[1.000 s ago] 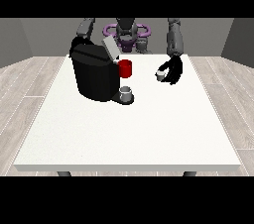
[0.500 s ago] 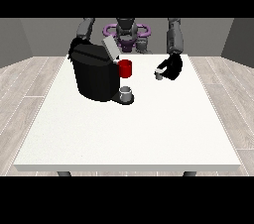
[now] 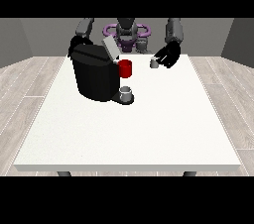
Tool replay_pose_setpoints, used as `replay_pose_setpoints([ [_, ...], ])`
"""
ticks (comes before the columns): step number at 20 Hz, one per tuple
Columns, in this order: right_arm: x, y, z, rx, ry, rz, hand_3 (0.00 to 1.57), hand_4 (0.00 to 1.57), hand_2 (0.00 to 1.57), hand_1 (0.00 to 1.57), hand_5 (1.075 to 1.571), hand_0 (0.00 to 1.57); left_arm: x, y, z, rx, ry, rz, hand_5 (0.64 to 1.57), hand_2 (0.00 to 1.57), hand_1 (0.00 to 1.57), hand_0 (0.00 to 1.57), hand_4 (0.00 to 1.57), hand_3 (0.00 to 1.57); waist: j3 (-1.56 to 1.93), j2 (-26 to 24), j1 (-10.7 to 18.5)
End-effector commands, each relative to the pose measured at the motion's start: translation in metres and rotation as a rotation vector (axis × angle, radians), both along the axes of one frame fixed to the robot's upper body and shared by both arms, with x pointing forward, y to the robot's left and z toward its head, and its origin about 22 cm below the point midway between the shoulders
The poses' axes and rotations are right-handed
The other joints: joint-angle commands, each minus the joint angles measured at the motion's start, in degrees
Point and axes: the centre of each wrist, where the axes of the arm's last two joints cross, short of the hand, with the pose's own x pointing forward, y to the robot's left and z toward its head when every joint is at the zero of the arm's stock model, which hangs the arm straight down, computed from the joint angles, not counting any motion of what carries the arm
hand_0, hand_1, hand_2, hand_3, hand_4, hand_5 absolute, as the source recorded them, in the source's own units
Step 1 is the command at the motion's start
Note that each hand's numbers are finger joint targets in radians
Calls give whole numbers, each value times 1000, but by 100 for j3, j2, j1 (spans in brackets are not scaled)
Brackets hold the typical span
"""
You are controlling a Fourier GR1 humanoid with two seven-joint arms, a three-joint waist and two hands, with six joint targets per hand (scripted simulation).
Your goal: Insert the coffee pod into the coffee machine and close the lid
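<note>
Big white table [image 3: 149,134] fills the middle; near half & right side bare, lots of room to move there. All the gear sits in the far-left quarter, well back from the near edge.

Black coffee machine [image 3: 94,77] stands far-left, not far from the left edge. Its grey lid [image 3: 110,48] is tilted up & open at the top right corner. Red part [image 3: 126,68] sticks out of the machine's right side, w/ a small grey cup [image 3: 126,92] on the base just below it.

Hand at the view's right [image 3: 168,55] hangs over the far edge, right of the machine, w/ an open gap between them. Fingers curled round a small grey coffee pod [image 3: 154,63], which pokes out on the hand's left side, above the tabletop, not yet in the machine.

Hand at the view's left [image 3: 76,44] is behind the machine's far-left top corner, mostly hidden; can't tell how its fingers lie.
</note>
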Motion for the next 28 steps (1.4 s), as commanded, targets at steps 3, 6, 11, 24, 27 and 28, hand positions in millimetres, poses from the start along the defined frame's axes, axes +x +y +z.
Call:
replay_pose_setpoints([
  [3,-3,-4,9,3,4,48,0,497,0,0,1571,0,13,13,37,-7,-34,-41,1571,1332,1255,1255,556,1288,-3,-231,-289],
  [6,-5,5,-7,1,-19,19,0,476,0,0,1571,0,25,7,76,-2,-66,-60,1571,1342,1272,1272,548,1293,-1,-58,-147],
  [11,6,15,23,8,-44,73,0,504,0,0,1571,0,31,3,79,-14,-75,-1,1571,1328,1253,1253,537,1281,-3,112,-490],
  [24,20,22,48,-42,-145,69,0,541,0,0,1571,0,50,16,192,-28,-232,32,1571,1319,1264,1264,516,1251,-1,780,-911],
  [27,15,34,41,-26,-166,75,0,483,0,0,1571,0,53,-2,192,-33,-263,16,1571,1329,1282,1282,517,1263,-1,789,-939],
  [28,30,9,66,-43,-180,89,0,459,0,0,1571,0,55,-2,201,-38,-271,54,1571,1313,1262,1262,507,1244,-1,924,-1069],
])
